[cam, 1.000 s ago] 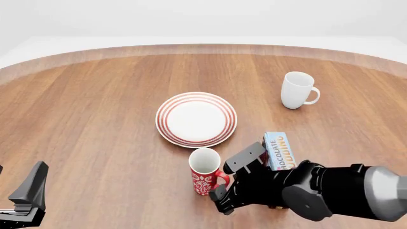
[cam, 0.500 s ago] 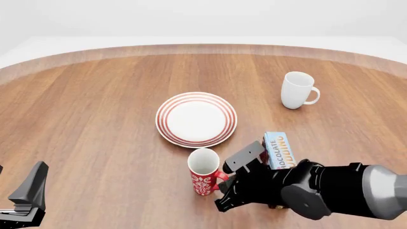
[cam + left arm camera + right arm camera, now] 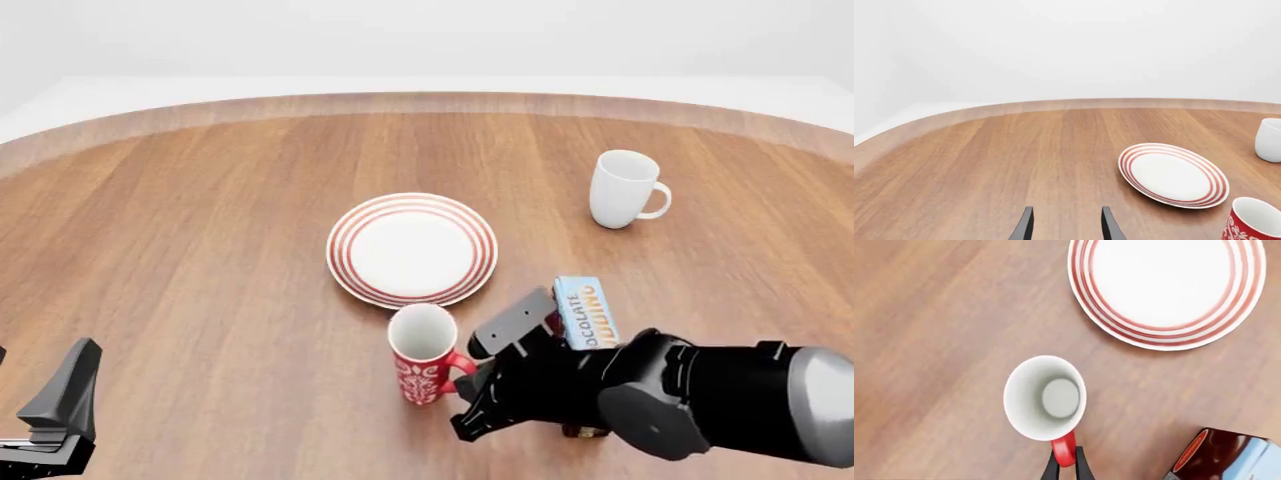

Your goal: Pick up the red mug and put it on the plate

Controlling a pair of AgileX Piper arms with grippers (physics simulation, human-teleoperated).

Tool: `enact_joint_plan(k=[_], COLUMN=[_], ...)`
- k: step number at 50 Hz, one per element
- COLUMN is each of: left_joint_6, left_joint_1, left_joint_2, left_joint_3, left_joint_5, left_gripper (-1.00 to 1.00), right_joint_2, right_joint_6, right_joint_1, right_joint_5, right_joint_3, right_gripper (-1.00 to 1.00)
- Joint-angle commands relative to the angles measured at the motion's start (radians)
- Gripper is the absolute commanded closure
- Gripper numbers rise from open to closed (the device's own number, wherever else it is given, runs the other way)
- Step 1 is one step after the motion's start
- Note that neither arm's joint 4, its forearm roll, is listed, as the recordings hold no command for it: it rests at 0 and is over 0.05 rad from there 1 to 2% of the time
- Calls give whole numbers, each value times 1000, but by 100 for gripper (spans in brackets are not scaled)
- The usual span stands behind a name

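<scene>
I have the right tool (image 3: 1065, 467) clenched on the handle of the red mug (image 3: 423, 352), which sits on the table at the plate's (image 3: 411, 249) six o'clock; next I lift and carry toward twelve.

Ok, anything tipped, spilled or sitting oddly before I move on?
Nothing spilled or damaged. The one thing off plumb is the red mug, which leans slightly with the right gripper shut on its handle; its inside looks empty. The plate, the white mug and the pudding box sit normally.
</scene>
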Motion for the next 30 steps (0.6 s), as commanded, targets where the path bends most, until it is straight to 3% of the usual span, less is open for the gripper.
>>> enact_joint_plan(k=[1, 26, 30], left_joint_6=[0, 0, 0], left_joint_1=[0, 0, 0], left_joint_2=[0, 0, 0], left_joint_3=[0, 0, 0], left_joint_5=[0, 0, 0], left_gripper=[-100, -100, -100], right_joint_2=[-76, -181, -175], right_joint_6=[-14, -51, -77], right_joint_1=[-5, -39, -60], right_joint_5=[60, 198, 224], right_joint_3=[-37, -123, -164], right_gripper=[100, 100, 100])
